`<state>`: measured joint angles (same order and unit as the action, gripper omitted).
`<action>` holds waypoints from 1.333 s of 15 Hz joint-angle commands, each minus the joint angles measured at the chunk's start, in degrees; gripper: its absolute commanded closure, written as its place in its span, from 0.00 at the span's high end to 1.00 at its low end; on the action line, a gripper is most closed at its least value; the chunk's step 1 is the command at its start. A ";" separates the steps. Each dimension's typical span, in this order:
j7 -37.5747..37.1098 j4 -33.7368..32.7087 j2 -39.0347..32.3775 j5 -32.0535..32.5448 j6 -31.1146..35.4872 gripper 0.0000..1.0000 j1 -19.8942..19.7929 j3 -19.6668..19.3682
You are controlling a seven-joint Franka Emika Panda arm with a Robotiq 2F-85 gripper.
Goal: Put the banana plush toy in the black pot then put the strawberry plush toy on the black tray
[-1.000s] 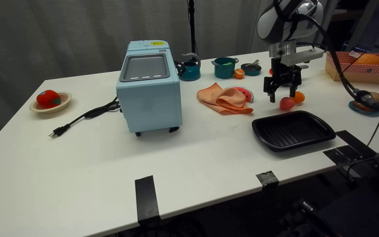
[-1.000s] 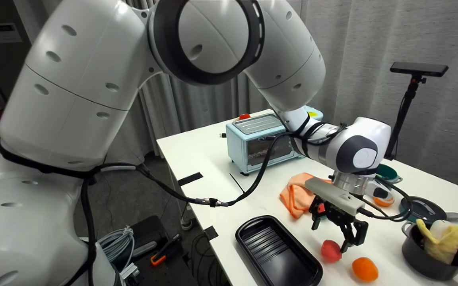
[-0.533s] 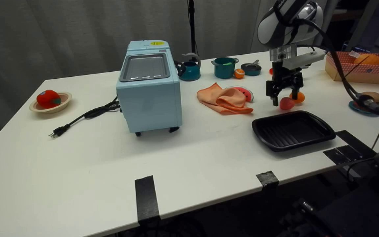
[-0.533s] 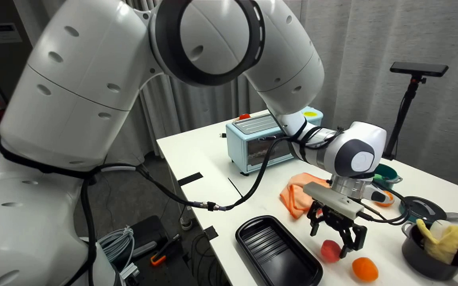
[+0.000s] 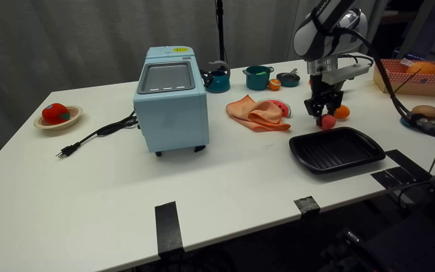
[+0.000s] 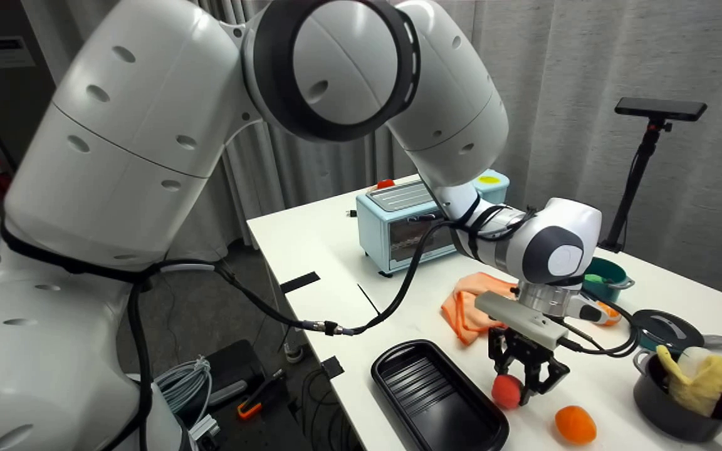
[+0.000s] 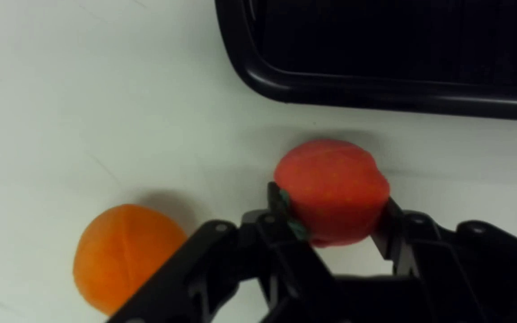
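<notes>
Bench (image 5: 108,196), all views; black tray (image 7: 375,92), upper right in the wrist view; black pot (image 6: 668,410), lower right in an exterior view; gripper (image 7: 330,208), lower right in the wrist view; banana plush toy (image 6: 699,385), inside the pot; strawberry plush toy (image 7: 332,184), between the gripper's fingers.

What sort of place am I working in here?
Probably a robotics lab staging a mock kitchen: there's a large robot arm, a light-blue toaster oven and, as pretend food, the strawberry plush toy.
</notes>
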<state>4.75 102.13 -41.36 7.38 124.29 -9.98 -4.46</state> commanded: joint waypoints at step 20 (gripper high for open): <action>18.91 19.82 28.17 -8.73 2.36 0.04 -0.94 3.20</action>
<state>19.71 113.48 -20.12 0.38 124.88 -10.94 -2.17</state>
